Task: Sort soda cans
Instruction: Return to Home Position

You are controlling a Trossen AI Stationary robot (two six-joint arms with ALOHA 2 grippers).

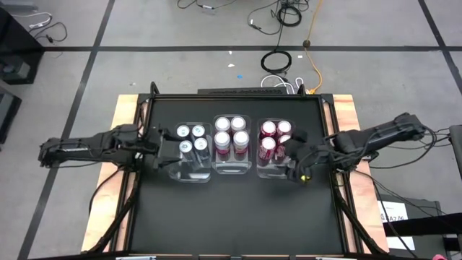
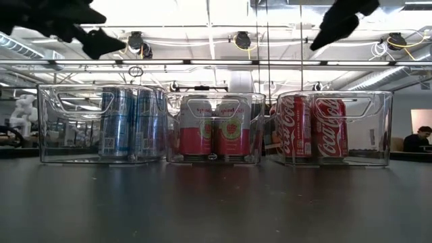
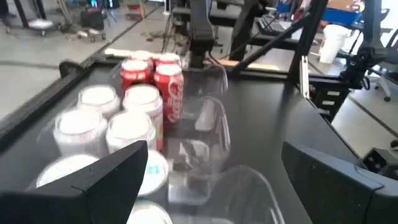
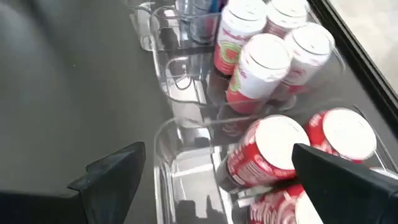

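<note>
Three clear bins stand in a row at mid-table, each holding upright soda cans. The left bin (image 1: pixel 189 172) has several teal-blue cans (image 1: pixel 192 139) (image 2: pixel 128 121). The middle bin (image 1: pixel 231 167) has several pink cans (image 1: pixel 230 135) (image 4: pixel 261 62). The right bin (image 1: pixel 271 170) has red cans (image 1: pixel 271 137) (image 4: pixel 273 149). My left gripper (image 1: pixel 159 143) (image 3: pixel 214 155) hovers open beside the left bin's left wall, pointing along the row. My right gripper (image 1: pixel 296 155) (image 4: pixel 217 152) hangs open above the right bin's right side, slanting down over the red cans. Neither holds anything.
Black tabletop (image 1: pixel 231 217) stretches from the bins to the near edge. A raised dark rim and wooden border (image 1: pixel 130 108) frame the table. In the low view both grippers (image 2: pixel 94 40) (image 2: pixel 337 27) hang well above the bin tops. Cables lie on the floor past the far edge.
</note>
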